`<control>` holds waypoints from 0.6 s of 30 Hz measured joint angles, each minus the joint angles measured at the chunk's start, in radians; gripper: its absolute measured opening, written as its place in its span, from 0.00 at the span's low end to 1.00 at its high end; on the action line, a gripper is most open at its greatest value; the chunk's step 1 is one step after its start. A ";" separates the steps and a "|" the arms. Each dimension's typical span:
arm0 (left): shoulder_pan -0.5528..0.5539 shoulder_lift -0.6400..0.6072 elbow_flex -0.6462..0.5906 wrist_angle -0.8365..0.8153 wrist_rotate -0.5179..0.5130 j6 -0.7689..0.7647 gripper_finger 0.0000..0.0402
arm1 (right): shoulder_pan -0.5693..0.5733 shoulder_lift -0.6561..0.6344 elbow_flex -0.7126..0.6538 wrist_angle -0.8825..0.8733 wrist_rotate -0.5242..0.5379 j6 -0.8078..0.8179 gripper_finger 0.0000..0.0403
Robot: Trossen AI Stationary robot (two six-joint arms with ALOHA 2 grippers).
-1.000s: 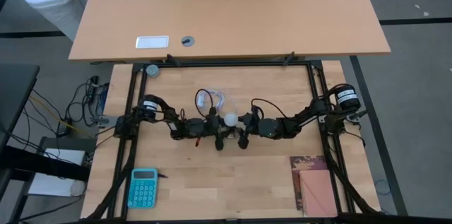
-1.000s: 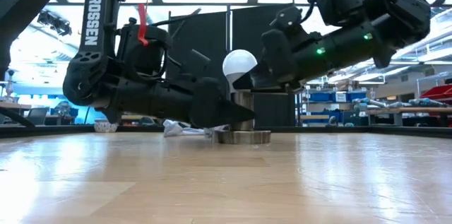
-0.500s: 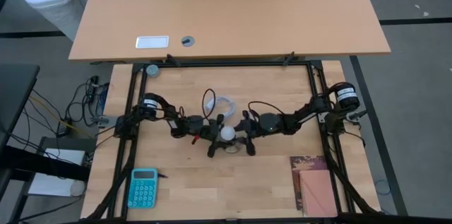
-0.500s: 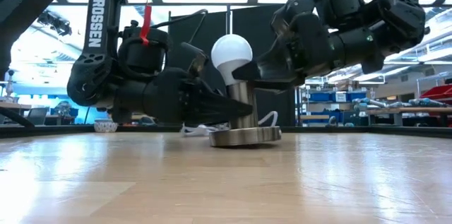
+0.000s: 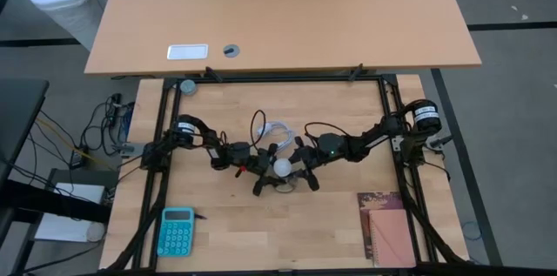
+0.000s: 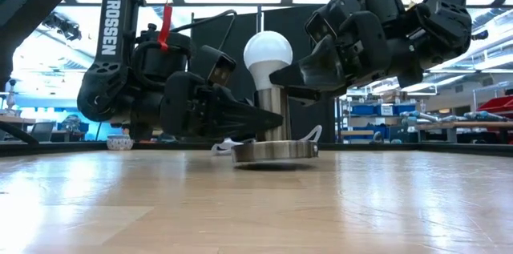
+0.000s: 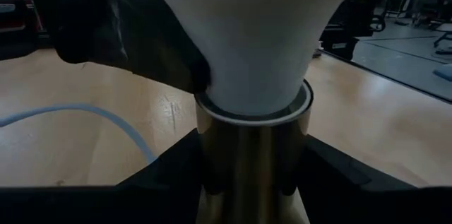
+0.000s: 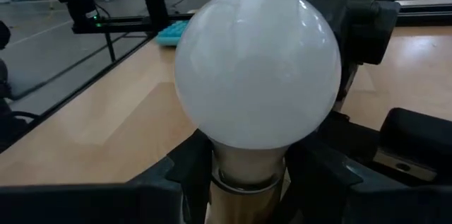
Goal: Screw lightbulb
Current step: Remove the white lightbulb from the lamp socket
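Note:
The white lightbulb (image 6: 268,50) stands upright in a brass-coloured socket (image 6: 273,114) with a round disc base (image 6: 275,151), near the table's middle. My left gripper (image 6: 258,118) reaches in level from the table's left and is shut on the socket's tube. My right gripper (image 6: 296,78) comes from the right, a little higher, and is shut on the lightbulb below its globe (image 8: 258,65). In the high view the lightbulb (image 5: 282,167) shows between the two arms. A white cable (image 5: 271,130) runs off toward the far side. My left gripper pinches the socket's upright tube (image 7: 212,160) between its two fingers (image 7: 166,178), just under the rim where the lightbulb's neck enters. The fingers come level from the table's left. The socket stands upright; whether its disc base touches the table I cannot tell. My right gripper pinches the lightbulb's narrow neck (image 8: 229,157) between its two fingers (image 8: 321,174), right under the globe. The fingers come from the table's right, slanting slightly down. The lightbulb stands upright, its lower end inside the socket.
A teal calculator (image 5: 177,231) lies at the near left and a reddish book (image 5: 389,224) at the near right. A larger desk (image 5: 278,15) stands beyond the far edge. Bare wood lies in front of the socket toward the near edge.
Both grippers have swung toward the table's near edge, turning at the wrist, and carried the socket and lightbulb with them. The socket tipped on the way and stands upright again now. The white cable has been drawn along behind it. Neither grip has changed.

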 joint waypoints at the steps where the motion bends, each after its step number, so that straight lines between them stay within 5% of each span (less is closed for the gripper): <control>1: 0.000 0.000 0.000 0.001 0.001 0.000 0.48 | 0.000 0.000 0.000 0.000 -0.001 0.000 0.41; 9: 0.001 0.000 -0.001 -0.001 -0.022 -0.001 0.48 | 0.003 0.000 0.001 -0.015 0.080 0.093 0.46; 18: 0.000 -0.002 -0.001 -0.004 -0.032 0.000 0.48 | 0.017 -0.001 0.001 -0.026 0.150 0.144 0.75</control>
